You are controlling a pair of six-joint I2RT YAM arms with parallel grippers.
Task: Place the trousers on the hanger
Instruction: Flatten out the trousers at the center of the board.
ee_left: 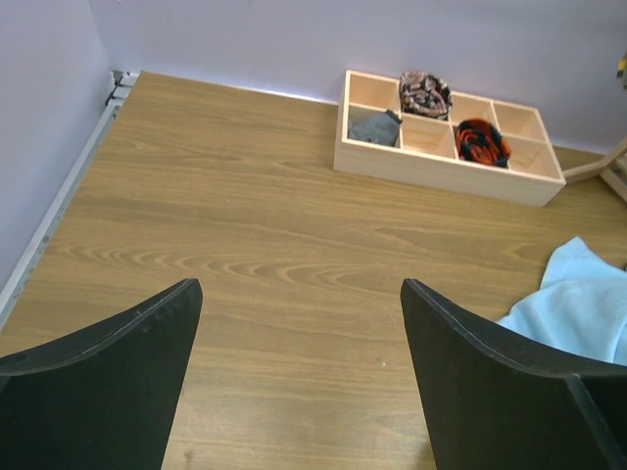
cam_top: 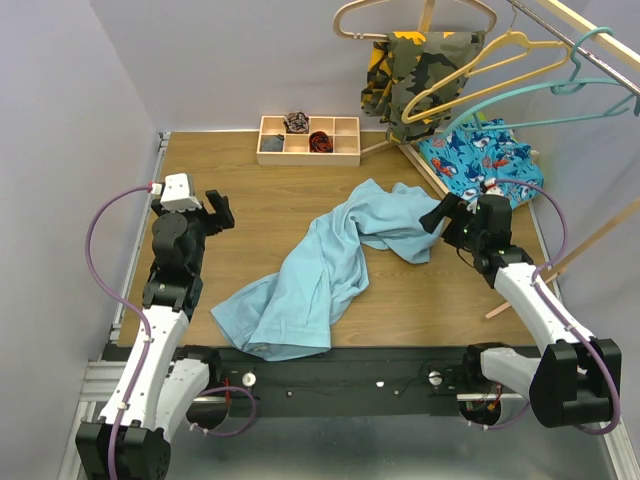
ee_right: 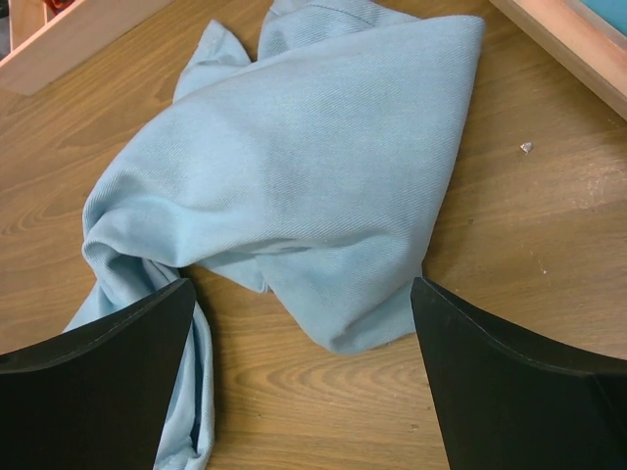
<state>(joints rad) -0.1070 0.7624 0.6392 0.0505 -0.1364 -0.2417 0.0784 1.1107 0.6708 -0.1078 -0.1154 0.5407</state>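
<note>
Top external view is showing the trousers lying crumpled diagonally across the middle of the table. One end is reaching toward the near edge and the other is bunching toward the right edge, just beside the right gripper, whose claw is standing spread and pinching nothing. The hanger is hanging from the rail above the far right corner, well apart from the cloth, so the garment is likely needing a lift and carry. The left gripper is hovering near the left edge, also spread and empty, probably keeping clear. Left wrist view is looking over bare wood between its wide fingers, with the divided wooden tray sitting by the far edge and a corner of blue cloth peeking in at the right. Right wrist view is looking down on a folded bulge of the trousers between its parted fingers, seemingly lining up for a pinch.
</note>
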